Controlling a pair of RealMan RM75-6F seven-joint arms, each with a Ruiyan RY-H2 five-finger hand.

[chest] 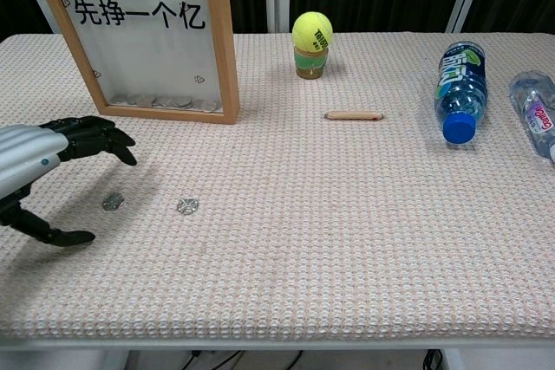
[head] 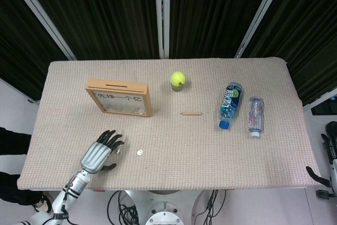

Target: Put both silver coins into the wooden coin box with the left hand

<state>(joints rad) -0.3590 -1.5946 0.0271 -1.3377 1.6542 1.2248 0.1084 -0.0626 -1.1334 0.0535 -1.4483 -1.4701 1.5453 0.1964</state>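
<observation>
Two silver coins lie on the woven table cloth near the front left. One coin (chest: 113, 201) sits just under my left hand's fingertips (chest: 121, 149), between fingers and thumb, untouched. The other coin (chest: 187, 206) (head: 139, 152) lies free to its right. My left hand (head: 98, 154) (chest: 39, 162) hovers open, fingers spread above the cloth, thumb low. The wooden coin box (head: 121, 98) (chest: 143, 32) stands upright behind, slot on top, several coins inside at the bottom. My right hand (head: 329, 148) hangs off the table's right edge, fingers apart, holding nothing.
A tennis ball (head: 178, 79) rests on a small stand at mid-back. A wooden stick (head: 191, 113) lies in the middle. A blue-labelled bottle (head: 230, 104) and a clear bottle (head: 255, 115) lie on their sides at the right.
</observation>
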